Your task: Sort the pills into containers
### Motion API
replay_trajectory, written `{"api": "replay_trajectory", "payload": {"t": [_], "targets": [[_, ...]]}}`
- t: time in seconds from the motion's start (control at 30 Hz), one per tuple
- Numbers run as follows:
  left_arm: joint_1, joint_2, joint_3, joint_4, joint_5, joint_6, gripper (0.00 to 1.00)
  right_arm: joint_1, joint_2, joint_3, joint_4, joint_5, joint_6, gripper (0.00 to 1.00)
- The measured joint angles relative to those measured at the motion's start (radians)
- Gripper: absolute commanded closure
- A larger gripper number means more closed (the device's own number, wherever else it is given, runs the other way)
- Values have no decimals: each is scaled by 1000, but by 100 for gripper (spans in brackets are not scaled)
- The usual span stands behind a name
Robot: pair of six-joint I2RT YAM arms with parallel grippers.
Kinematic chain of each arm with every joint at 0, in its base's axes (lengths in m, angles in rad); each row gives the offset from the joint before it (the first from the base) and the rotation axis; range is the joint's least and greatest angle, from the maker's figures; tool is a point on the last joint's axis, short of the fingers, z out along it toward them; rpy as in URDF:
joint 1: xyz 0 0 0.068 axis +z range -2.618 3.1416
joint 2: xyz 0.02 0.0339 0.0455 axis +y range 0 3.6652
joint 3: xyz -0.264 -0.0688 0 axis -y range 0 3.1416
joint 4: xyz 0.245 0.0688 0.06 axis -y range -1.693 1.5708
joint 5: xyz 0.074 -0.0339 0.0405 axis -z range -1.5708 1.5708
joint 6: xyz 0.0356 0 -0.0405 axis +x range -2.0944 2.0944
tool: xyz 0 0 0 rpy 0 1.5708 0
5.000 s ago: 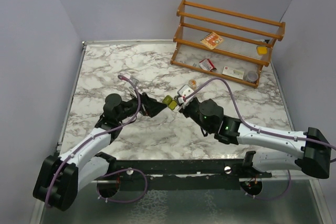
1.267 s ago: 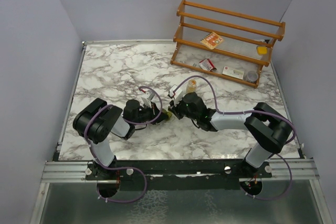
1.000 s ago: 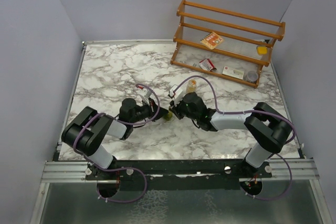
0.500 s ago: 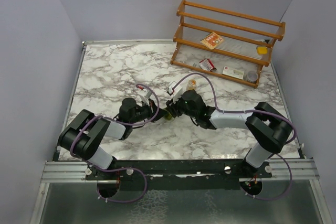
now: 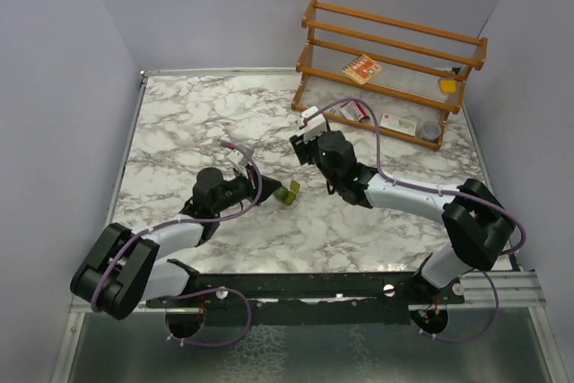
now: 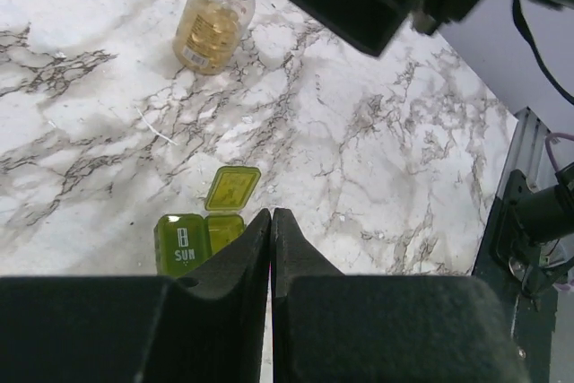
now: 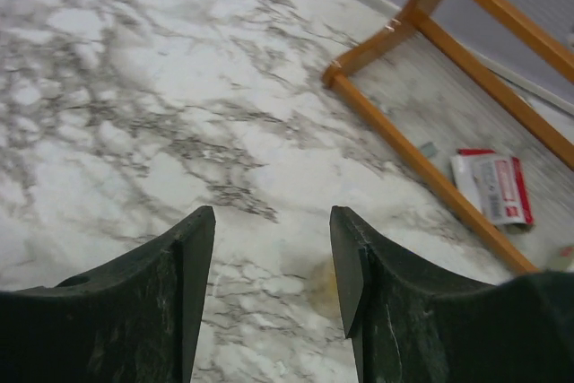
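The olive-green pill box (image 6: 184,241) lies on the marble just right of my left gripper (image 6: 271,213); one lid reads SUN and is closed, the neighbouring lid (image 6: 233,187) stands open. That gripper is shut with nothing between its fingers. In the top view the pill box (image 5: 289,193) sits just right of the left gripper (image 5: 261,189). The clear bottle (image 6: 213,17) stands upright beyond the box with yellow-orange pills (image 6: 206,31) inside. My right gripper (image 7: 273,221) is open above bare marble, with a blurred yellowish patch (image 7: 325,282) by its right finger. In the top view the right gripper (image 5: 305,143) hides the bottle.
A wooden rack (image 5: 395,42) stands at the back right with red-and-white cartons (image 5: 354,111), a yellow block (image 5: 447,85) and a small grey jar (image 5: 430,130). The rack's lower rail (image 7: 421,163) and a carton (image 7: 493,187) lie ahead of the right gripper.
My right gripper has opened and swung back towards the rack, away from the pill box. The left gripper has closed, leaving the box on the table.
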Motion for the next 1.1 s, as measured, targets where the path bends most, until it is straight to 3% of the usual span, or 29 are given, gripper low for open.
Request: {"api": "replay_trajectory", "payload": {"t": [0.2,0.5,0.57,1.1], "targets": [[17,-166,2,-136,-48,35,72,-122,0,0,-27,85,38,45],[24,-519,-14,-288,-259,43,66,-193,23,-21,-21,82,62,45],[24,-558,-14,-318,-291,46,66,-193,48,-18,-14,79,63,39],[24,-539,-14,-441,-331,46,64,-239,140,3,0,15,114,35]]}}
